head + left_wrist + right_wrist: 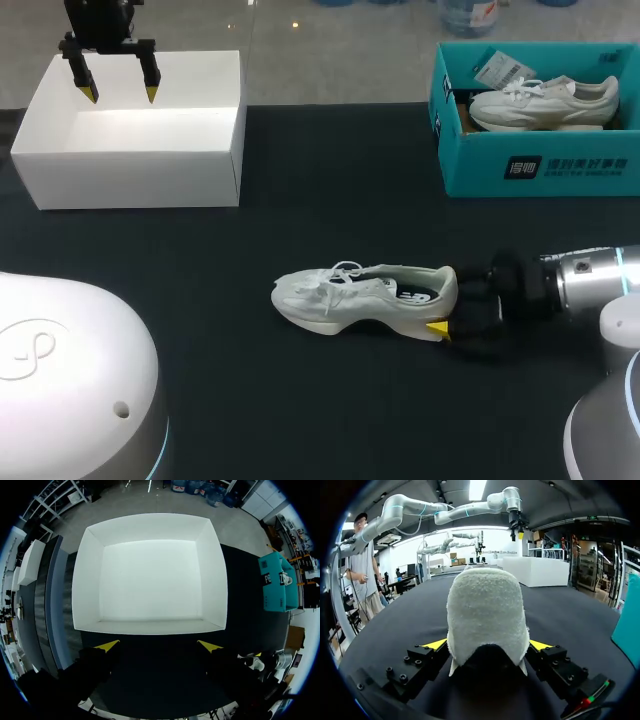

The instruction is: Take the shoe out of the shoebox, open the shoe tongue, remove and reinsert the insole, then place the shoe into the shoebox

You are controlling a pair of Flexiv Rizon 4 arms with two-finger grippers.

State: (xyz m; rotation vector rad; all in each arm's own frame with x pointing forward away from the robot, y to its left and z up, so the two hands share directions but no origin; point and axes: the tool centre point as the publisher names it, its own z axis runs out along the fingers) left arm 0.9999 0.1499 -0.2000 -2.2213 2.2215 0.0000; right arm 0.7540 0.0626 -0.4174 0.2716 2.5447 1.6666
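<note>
The left hand (121, 97) hangs raised, fingers spread, pointing down; the right hand (487, 645) lies low and level, clamped on the shoe (487, 605) heel

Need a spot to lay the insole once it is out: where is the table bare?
Bare black tabletop lies between the open white cardboard box and the teal shoebox, and along the near edge before the white lace-up sneaker. Crowded: right of the sneaker, where the right arm meets its heel.

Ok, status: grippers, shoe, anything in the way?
Left gripper open above the empty white box. Right gripper shut on the shoe at its heel, upright on the table. Teal box far right, out of the way.
</note>
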